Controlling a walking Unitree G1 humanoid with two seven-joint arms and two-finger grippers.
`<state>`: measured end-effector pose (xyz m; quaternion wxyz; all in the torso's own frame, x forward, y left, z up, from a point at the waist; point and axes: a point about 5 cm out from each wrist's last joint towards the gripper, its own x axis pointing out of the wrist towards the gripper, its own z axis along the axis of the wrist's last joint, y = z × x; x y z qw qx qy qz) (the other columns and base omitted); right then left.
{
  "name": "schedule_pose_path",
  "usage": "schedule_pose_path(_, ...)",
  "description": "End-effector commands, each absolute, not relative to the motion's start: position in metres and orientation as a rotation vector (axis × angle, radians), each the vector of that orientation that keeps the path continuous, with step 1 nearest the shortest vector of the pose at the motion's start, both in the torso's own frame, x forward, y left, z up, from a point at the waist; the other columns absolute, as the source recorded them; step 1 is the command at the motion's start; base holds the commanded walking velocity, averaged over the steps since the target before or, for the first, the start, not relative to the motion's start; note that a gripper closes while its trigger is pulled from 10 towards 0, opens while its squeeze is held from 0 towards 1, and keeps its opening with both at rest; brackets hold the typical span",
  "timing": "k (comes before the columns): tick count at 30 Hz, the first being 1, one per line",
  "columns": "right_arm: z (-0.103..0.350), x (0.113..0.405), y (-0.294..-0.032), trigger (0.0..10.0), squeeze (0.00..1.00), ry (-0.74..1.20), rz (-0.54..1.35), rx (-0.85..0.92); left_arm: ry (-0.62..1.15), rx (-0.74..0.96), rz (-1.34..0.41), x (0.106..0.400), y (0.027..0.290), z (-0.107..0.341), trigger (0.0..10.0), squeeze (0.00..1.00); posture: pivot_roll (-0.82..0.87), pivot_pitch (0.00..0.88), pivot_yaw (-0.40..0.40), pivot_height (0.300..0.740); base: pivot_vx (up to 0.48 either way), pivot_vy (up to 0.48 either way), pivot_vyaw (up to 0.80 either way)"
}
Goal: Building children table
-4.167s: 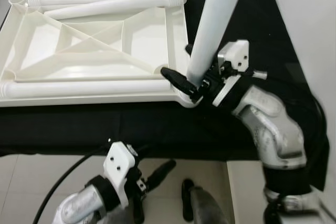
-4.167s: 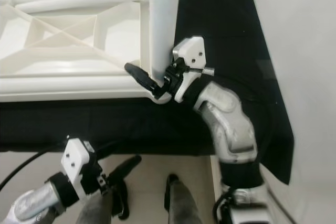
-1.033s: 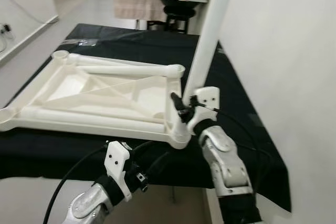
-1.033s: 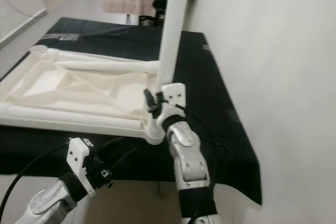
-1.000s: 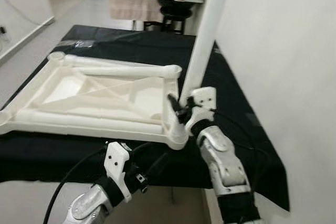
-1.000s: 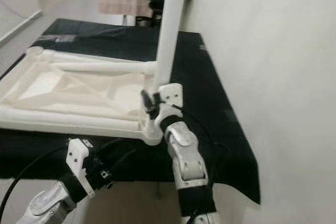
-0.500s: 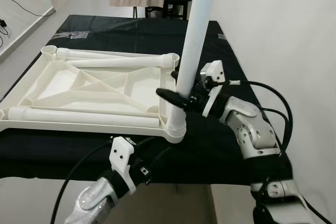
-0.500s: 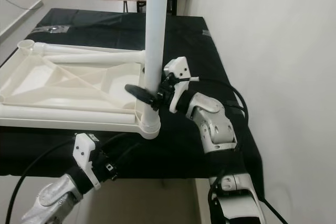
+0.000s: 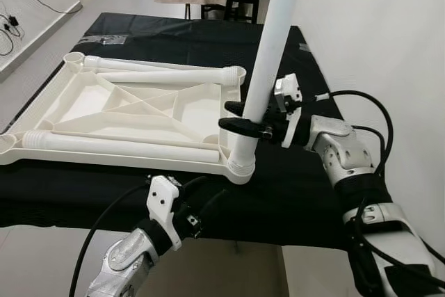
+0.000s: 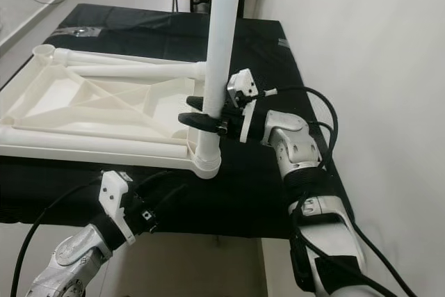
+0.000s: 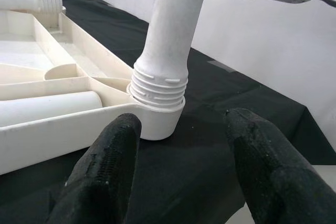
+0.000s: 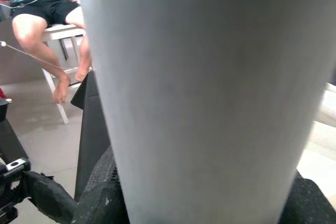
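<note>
Black cloth (image 9: 306,193): it is covering the work surface and is lying under everything the right gripper is working on.

Tabletop (image 9: 132,113): the white ribbed children's tabletop is lying upside down on the cloth, stretching away to the left of the right gripper; its near right corner socket (image 9: 240,170) is sitting just below that gripper's fingers.

Upright leg (image 9: 268,67): this white tube is standing in the corner socket, threaded end down, and is rising past the top of the head views; it is passing straight between the right gripper's fingers.

Spare legs: two (image 9: 160,74) are lying along the tabletop's far edge and one (image 9: 118,147) along its near edge, all well to the left of the right gripper.

Right gripper (image 9: 252,122): it is reaching in from the right and clasping the upright leg a little above the threads, one black finger (image 9: 236,124) showing on the leg's near side. In the right wrist view the leg (image 12: 205,93) is pressing close between the finger pads.

Left gripper (image 11: 181,166): it is held above the table at the cloth's front edge, pointing roughly level towards the corner socket (image 11: 157,121); its two black fingers (image 11: 107,166) are spread apart and gripping nothing, the socket and leg base lying ahead of them, not touching.

Person (image 12: 44,17): someone is sitting on a white chair beyond the right gripper, bare legs in view.
</note>
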<state>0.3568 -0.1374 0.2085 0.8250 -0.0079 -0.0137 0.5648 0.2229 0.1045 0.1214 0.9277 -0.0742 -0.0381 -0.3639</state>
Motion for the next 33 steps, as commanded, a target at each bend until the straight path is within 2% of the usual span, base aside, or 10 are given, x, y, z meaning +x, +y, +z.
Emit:
schedule_pose_path(1,0.202,0.356,-0.146,0.0,0.0,0.008,1.162,-0.009,-0.074,-0.157,-0.742,0.222,0.102,0.119,10.0,0.0,0.08,0.059,-0.099,0.74,0.0,0.0,0.0)
schedule_pose_path(2,0.198,0.354,-0.147,0.0,0.0,0.016,1.142,-0.014,-0.075,-0.159,-0.743,0.221,0.102,0.119,10.0,0.0,0.08,0.062,-0.099,0.74,0.0,0.0,0.0)
schedule_pose_path(3,0.19,0.35,-0.146,0.0,0.0,0.04,1.088,-0.01,-0.077,-0.166,-0.742,0.221,0.103,0.12,0.0,0.0,0.07,0.068,-0.1,0.74,0.0,0.0,0.0)
schedule_pose_path(21,0.141,0.318,-0.102,0.0,0.0,0.138,0.321,0.015,-0.083,-0.166,-0.702,0.221,0.108,0.121,0.0,0.0,0.05,0.086,-0.086,0.74,0.0,0.0,0.0)
schedule_pose_path(22,0.144,0.322,-0.098,10.0,0.0,0.134,0.376,0.018,-0.083,-0.164,-0.696,0.222,0.108,0.121,0.0,0.0,0.05,0.083,-0.084,0.74,0.0,0.0,0.0)
schedule_pose_path(23,0.15,0.324,-0.094,10.0,1.0,0.123,0.434,0.019,-0.083,-0.162,-0.692,0.222,0.108,0.121,0.0,0.0,0.05,0.083,-0.084,0.74,0.0,0.0,0.0)
schedule_pose_path(26,0.167,0.332,-0.092,10.0,1.0,0.073,0.565,0.049,-0.081,-0.154,-0.687,0.223,0.108,0.121,10.0,0.0,0.05,0.076,-0.084,0.74,0.0,0.0,0.0)
schedule_pose_path(31,0.187,0.336,-0.089,10.0,1.0,-0.004,0.752,0.059,-0.079,-0.152,-0.688,0.224,0.108,0.12,10.0,0.0,0.05,0.076,-0.084,0.74,0.0,0.0,0.0)
schedule_pose_path(32,0.198,0.34,-0.095,10.0,0.0,-0.045,0.965,0.006,-0.078,-0.152,-0.688,0.227,0.106,0.12,10.0,0.0,0.06,0.057,-0.083,0.74,0.0,0.0,0.0)
schedule_pose_path(33,0.198,0.34,-0.095,10.0,0.0,-0.045,0.965,0.006,-0.078,-0.152,-0.688,0.227,0.106,0.12,10.0,0.0,0.06,0.057,-0.083,0.74,0.0,0.0,0.0)
